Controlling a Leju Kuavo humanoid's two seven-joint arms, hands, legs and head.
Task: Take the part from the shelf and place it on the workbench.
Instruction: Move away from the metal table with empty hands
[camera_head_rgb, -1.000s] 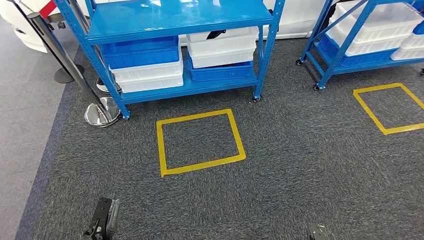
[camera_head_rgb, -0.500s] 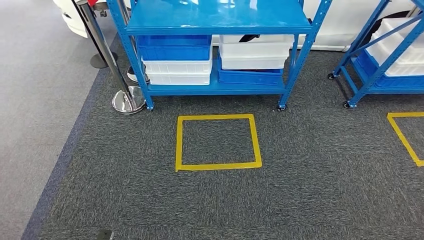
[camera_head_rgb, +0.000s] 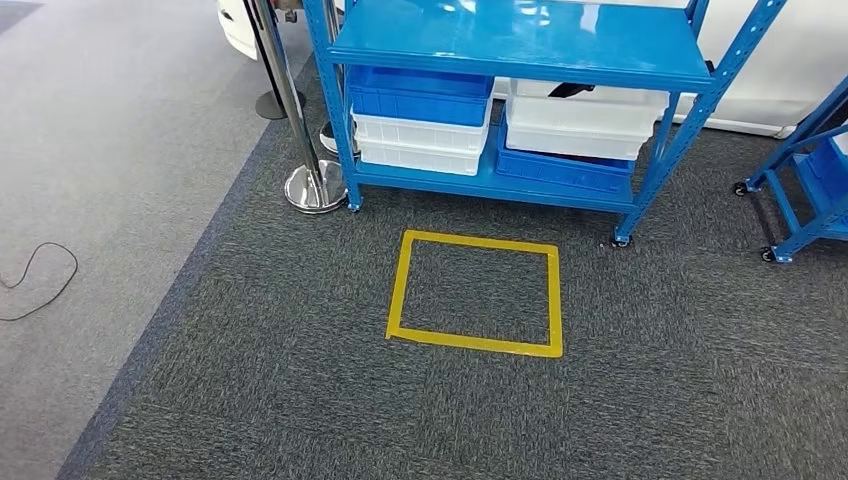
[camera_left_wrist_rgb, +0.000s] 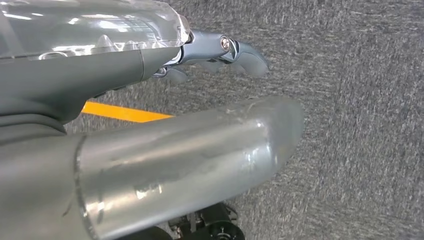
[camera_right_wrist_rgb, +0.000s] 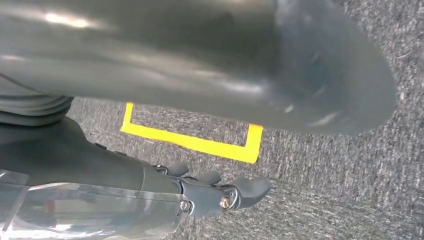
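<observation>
Head view: shelf (camera_head_rgb: 520, 45) beyond floor square (camera_head_rgb: 475, 293)

Glossy blue metal shelf (camera_head_rgb: 520, 40); rough grey carpet (camera_head_rgb: 300, 400); polished chrome post (camera_head_rgb: 290, 100).

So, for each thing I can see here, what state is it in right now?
Blue metal shelf: upright, top level bare, crates on lower level.
Blue and white plastic crates: stacked in two piles.
Dark item: lying in the top white crate.
Yellow tape square: flat on the grey carpet.
Left hand: holding nothing, fingers loosely curled.
Right hand: holding nothing, fingers loosely curled.
</observation>
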